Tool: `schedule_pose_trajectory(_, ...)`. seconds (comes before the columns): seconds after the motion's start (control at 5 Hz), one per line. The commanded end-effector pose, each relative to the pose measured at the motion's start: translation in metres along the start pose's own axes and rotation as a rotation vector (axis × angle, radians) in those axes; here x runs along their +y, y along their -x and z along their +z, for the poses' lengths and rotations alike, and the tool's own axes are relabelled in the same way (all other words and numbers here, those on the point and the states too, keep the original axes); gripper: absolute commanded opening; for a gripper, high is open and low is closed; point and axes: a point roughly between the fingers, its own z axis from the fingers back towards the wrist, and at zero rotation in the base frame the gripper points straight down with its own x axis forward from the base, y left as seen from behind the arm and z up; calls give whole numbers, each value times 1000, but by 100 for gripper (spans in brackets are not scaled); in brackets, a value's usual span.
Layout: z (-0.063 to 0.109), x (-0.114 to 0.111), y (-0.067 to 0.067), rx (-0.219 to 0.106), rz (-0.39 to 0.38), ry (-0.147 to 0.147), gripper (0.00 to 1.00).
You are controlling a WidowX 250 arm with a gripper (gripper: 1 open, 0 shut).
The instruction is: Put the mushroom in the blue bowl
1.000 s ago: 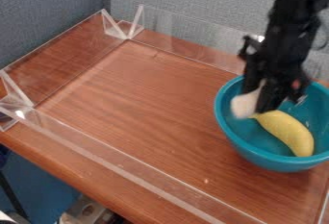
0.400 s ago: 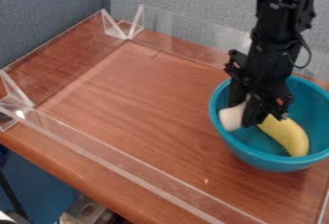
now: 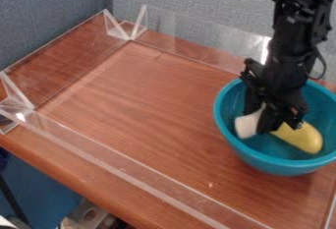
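The blue bowl (image 3: 250, 146) stands at the right of the wooden table. My black gripper (image 3: 272, 115) points down into it, shut on the mushroom (image 3: 250, 125). Only the cream-white stem shows below the fingers, low inside the bowl near its left wall. The red-brown cap is hidden behind the fingers. A yellow banana (image 3: 301, 138) lies in the bowl just right of the gripper.
A clear acrylic fence (image 3: 79, 135) runs around the wooden table (image 3: 132, 95), with upright brackets at the back left (image 3: 125, 25) and the left edge (image 3: 16, 100). A grey-blue wall stands behind.
The gripper has sunk with the mushroom deeper into the bowl and shifted slightly right. The bowl has stayed in place, and the banana has turned a little.
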Motion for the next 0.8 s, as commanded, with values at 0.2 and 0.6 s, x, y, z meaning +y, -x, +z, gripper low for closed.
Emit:
schedule_pose_trajectory(0.2,9,-3,-11,-45,-29,-26,0)
schedule_pose_trajectory(0.6,10,-13,-23,-43,-41,-34,0)
